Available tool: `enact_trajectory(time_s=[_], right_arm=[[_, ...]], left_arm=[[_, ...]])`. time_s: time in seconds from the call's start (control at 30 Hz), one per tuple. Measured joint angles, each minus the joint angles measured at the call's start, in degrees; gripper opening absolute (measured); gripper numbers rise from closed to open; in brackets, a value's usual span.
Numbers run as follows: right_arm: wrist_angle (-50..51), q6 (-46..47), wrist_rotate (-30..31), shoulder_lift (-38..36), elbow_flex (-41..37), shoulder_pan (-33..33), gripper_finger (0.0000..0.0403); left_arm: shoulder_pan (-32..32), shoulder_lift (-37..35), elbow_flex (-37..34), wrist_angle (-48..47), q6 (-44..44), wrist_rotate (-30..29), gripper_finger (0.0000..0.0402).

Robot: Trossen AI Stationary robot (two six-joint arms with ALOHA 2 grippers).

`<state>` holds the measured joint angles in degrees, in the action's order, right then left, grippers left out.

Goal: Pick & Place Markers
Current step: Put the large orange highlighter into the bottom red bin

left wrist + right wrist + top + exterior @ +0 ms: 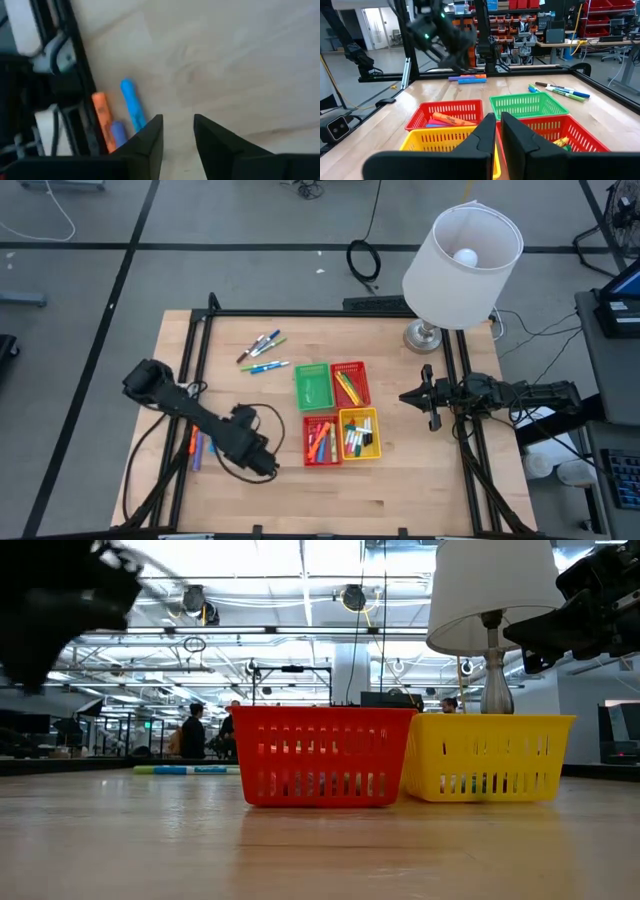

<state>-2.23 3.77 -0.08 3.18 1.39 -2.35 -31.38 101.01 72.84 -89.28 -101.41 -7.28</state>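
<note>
The wooden table (400, 480) carries a white-shaded lamp (462, 250) at its far right corner and, in the middle, four small baskets set together in a square: a green basket (313, 386) and a red basket (351, 383) on the far side, a second red basket (320, 441) and a yellow basket (360, 433) on the near side. The left arm reaches in a long diagonal from the left edge toward the near middle, bent low over the wood, and the left gripper (177, 131) hangs above bare table with its fingers parted by a narrow gap and nothing between them. The right arm lies level along the right side, pointing at the baskets, and the right gripper (497, 131) is clenched, fingers nearly touching, empty. The markers are in three groups: several loose markers (261, 352) lie far left of the green basket, a small cluster of orange and blue markers (117, 116) lies by the left frame rail just beside the left arm, and more markers (348, 438) rest inside the three coloured baskets other than the green one.
</note>
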Motion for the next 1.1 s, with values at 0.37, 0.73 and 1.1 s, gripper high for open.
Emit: enact_trajectory(time_s=[0.37,0.73,1.1], right_arm=[[0.1,0.0,0.0,0.0,0.0,0.0,0.0018],[0.0,0.0,0.0,0.0,0.0,0.0,0.0018],[0.0,0.0,0.0,0.0,0.0,0.0,0.0018]], left_arm=[[-1.5,-4.5,-20.5,3.2,-10.0,19.4,0.0058],[-3.1,-7.8,-32.8,15.9,-12.5,24.5,0.0013],[-4.7,-7.9,-35.6,21.0,-13.0,27.0,0.0013]])
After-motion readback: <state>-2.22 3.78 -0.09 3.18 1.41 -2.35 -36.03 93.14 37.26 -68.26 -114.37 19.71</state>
